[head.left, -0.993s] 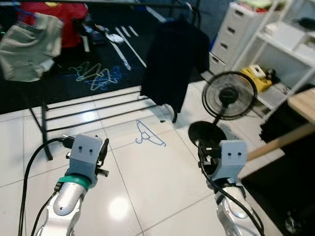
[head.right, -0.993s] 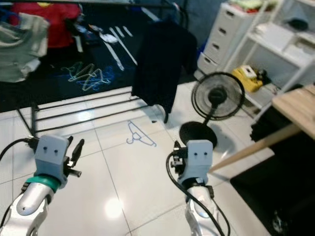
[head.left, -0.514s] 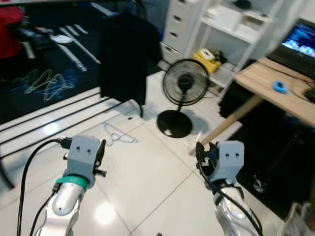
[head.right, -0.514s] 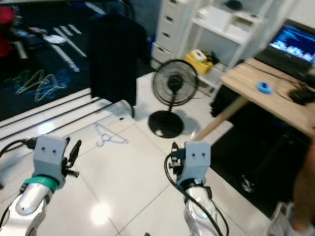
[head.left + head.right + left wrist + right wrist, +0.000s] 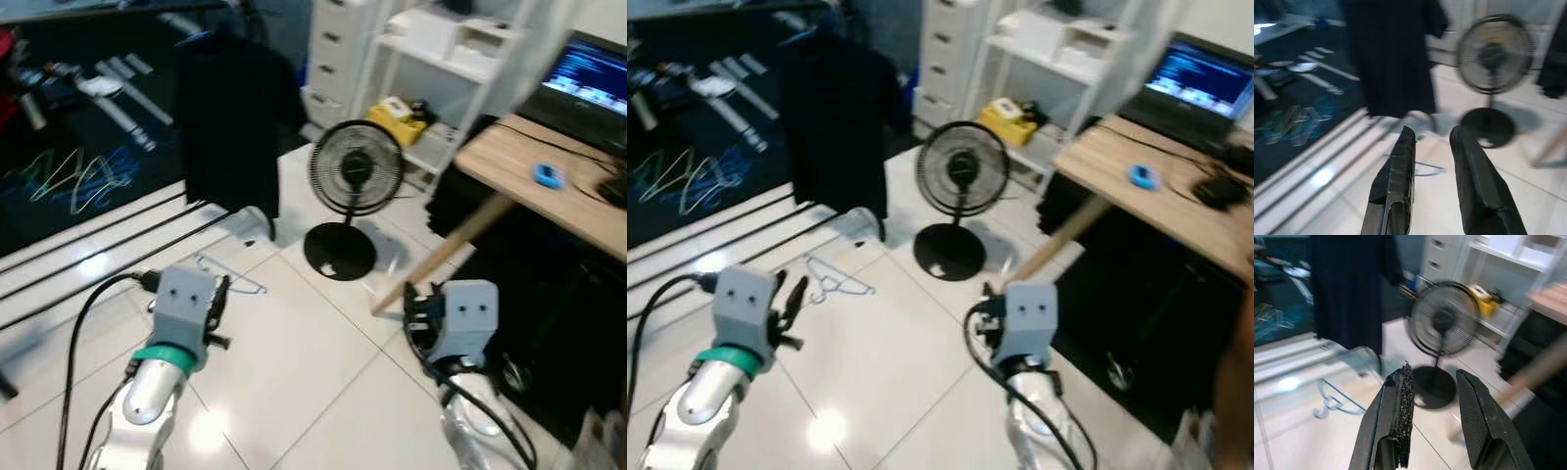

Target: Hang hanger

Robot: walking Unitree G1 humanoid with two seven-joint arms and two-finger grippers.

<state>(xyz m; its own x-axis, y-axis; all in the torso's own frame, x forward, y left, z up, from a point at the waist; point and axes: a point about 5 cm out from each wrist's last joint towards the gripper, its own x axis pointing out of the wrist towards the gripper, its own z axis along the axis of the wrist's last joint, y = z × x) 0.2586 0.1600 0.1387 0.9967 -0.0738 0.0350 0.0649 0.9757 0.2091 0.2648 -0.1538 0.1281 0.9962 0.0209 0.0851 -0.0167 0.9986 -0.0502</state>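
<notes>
Left end effector (image 5: 223,290): fingers parted, empty. The hanger (image 5: 231,276) lies flat on the floor just ahead of it, slightly to its right, long axis running left-right. Right end effector (image 5: 1430,418): also open, empty, with the hanger further off to its left. I judge the left arm nearer.

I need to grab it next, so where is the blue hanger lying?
The blue hanger lies flat on the white tile floor, ahead of the left gripper, in front of the hanging black garment and left of the fan.
</notes>
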